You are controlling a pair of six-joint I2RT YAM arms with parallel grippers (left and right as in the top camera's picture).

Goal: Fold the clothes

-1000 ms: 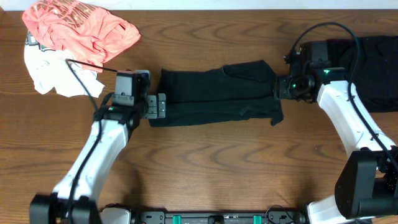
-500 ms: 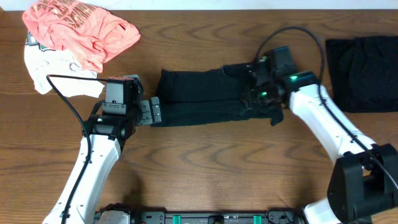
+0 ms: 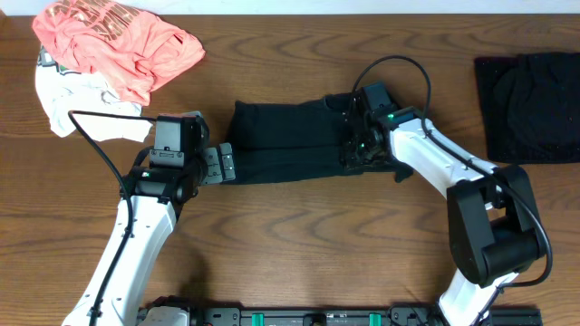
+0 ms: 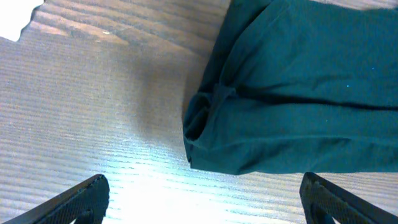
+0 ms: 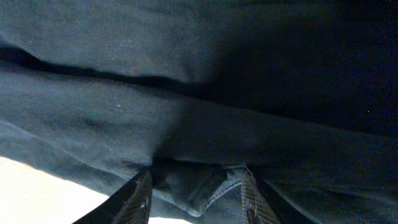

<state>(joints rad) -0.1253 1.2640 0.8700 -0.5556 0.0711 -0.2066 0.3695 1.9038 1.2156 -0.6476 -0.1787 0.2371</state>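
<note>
On the counter (image 3: pixel 299 244), the black shirt (image 3: pixel 290 145) lies sideways from the wide-open left end effector (image 3: pixel 223 163) to under the right end effector (image 3: pixel 355 149), grip unclear.

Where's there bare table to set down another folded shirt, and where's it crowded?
Free: the strip of table in front of the black garment; the back strip between the coral-pink shirt and the folded black pile. Crowded: the far-left corner, and the middle around the left hand and right hand.

The garment (image 3: pixel 290 145) is soft matte cloth; the table (image 3: pixel 299 263), grained, faintly glossy wood.
</note>
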